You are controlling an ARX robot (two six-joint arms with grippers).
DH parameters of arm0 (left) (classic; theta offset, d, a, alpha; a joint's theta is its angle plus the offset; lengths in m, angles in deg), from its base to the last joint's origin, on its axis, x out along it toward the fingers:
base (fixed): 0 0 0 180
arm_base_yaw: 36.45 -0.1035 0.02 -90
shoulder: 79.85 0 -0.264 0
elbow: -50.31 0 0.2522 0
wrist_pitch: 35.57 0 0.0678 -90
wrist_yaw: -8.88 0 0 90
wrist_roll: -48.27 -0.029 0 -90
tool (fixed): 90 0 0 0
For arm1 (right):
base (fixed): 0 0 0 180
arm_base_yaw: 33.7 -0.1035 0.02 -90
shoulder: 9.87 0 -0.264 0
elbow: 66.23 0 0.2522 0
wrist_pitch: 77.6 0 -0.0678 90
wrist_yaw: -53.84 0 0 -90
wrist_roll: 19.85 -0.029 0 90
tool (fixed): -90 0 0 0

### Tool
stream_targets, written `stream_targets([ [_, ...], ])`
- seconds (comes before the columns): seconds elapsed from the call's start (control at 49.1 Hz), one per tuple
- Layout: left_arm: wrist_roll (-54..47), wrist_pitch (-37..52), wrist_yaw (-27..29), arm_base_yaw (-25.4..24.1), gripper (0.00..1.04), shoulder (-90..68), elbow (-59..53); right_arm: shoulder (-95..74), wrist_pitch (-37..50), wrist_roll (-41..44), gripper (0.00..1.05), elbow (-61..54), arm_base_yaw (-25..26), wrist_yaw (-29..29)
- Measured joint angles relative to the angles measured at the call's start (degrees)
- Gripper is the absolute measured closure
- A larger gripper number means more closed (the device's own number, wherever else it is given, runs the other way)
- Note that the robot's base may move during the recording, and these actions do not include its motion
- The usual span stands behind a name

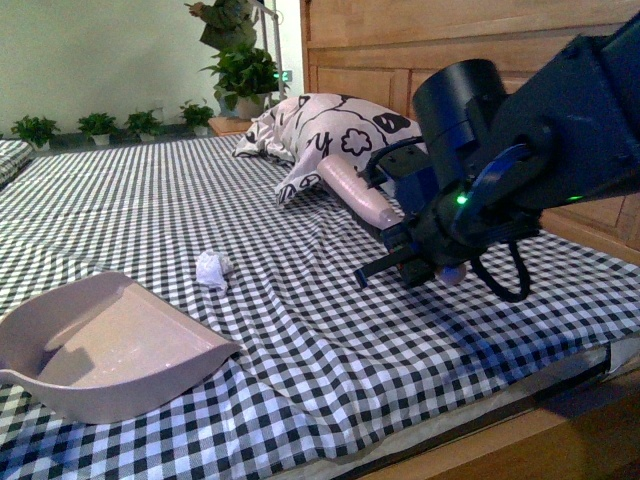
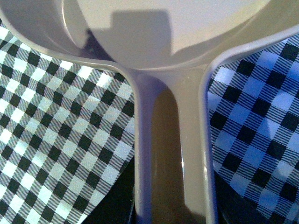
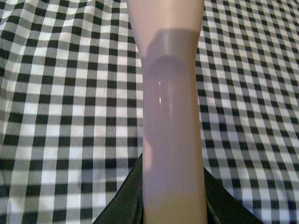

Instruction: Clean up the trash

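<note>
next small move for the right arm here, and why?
Probably swing the right gripper left and lower its pink brush handle toward the far side of the paper wad. The wad lies on the checked cloth just beyond the open mouth of the dustpan, which rests flat there, and the handle is well off to the wad's right. The brush head is visible.

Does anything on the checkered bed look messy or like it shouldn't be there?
Yes. A small crumpled white paper wad lies loose on the checkered sheet, just beyond the open edge of the dustpan. The sheet is also rumpled into folds around it. The pillow by the headboard looks fine.
</note>
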Motion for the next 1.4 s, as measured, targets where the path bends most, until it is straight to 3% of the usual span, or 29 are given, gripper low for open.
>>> stream_targets([
  [0.509,-0.1,0.0,0.0,0.0,0.8,0.0,0.0,-21.1,-11.5,6.8,0.86,28.4,-3.2,-1.9],
  [0.732,-0.1,0.0,0.0,0.0,0.8,0.0,0.0,-26.4,-15.6,9.5,0.86,34.6,-5.8,-2.3],
  [0.997,-0.2,0.0,0.0,0.0,0.8,0.0,0.0,-27.5,-20.9,13.1,0.86,38.5,-8.8,2.7],
  [1.18,-0.2,0.0,0.0,0.0,0.8,0.0,0.0,-23.6,-29.0,14.1,0.86,35.0,-9.4,16.9],
  [1.404,-0.2,0.0,0.0,0.0,0.8,0.0,0.0,-11.9,-34.9,14.8,0.86,25.8,-6.4,41.7],
])
